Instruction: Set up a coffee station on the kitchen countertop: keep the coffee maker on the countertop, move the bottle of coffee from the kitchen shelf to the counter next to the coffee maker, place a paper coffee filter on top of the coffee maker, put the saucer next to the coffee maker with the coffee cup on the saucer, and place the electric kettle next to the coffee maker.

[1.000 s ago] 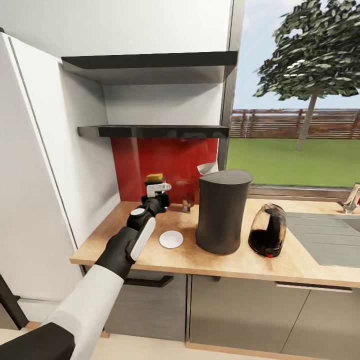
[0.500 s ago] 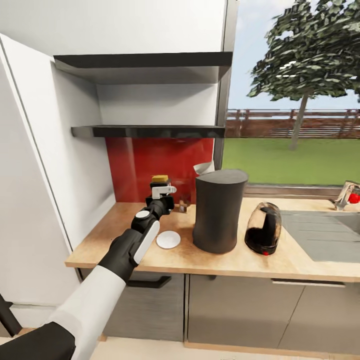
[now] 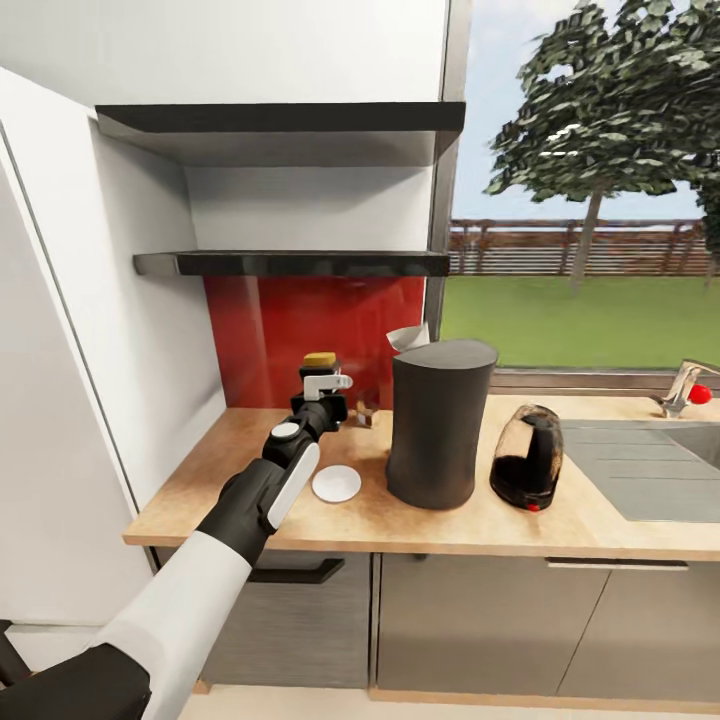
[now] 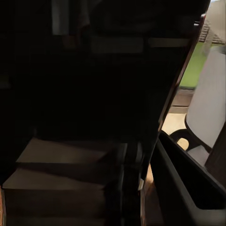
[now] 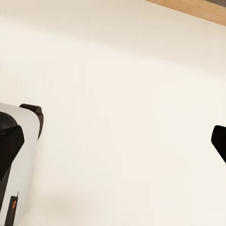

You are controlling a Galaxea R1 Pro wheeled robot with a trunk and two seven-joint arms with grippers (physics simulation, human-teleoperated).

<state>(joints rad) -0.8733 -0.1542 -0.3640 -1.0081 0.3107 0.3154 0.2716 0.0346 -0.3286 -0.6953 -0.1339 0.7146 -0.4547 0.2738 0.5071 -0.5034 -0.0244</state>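
A home kitchen: tan countertop [image 3: 300, 470], red backsplash [image 3: 300, 330], sink [image 3: 650, 470], garden window [image 3: 580, 200]

Worktop [image 3: 250, 470]: speckled cork-like tan wood, matt. Coffee maker [image 3: 436, 425]: matt dark grey, smooth. Kettle [image 3: 528, 472]: clear glossy glass, black plastic-looking handle and base. Saucer [image 3: 336, 485]: smooth white, ceramic-looking. Filter [image 3: 408, 337]: thin white paper. Shelf [image 3: 290, 263]: glossy black. Backsplash [image 3: 300, 330]: glossy red. Drawer fronts [image 3: 470, 620]: matt grey. Tap [image 3: 680, 385]: shiny metal.

White walls, a red backsplash [image 3: 300, 335] and a window [image 3: 585, 200] showing lawn, fence and what looks like a tree.
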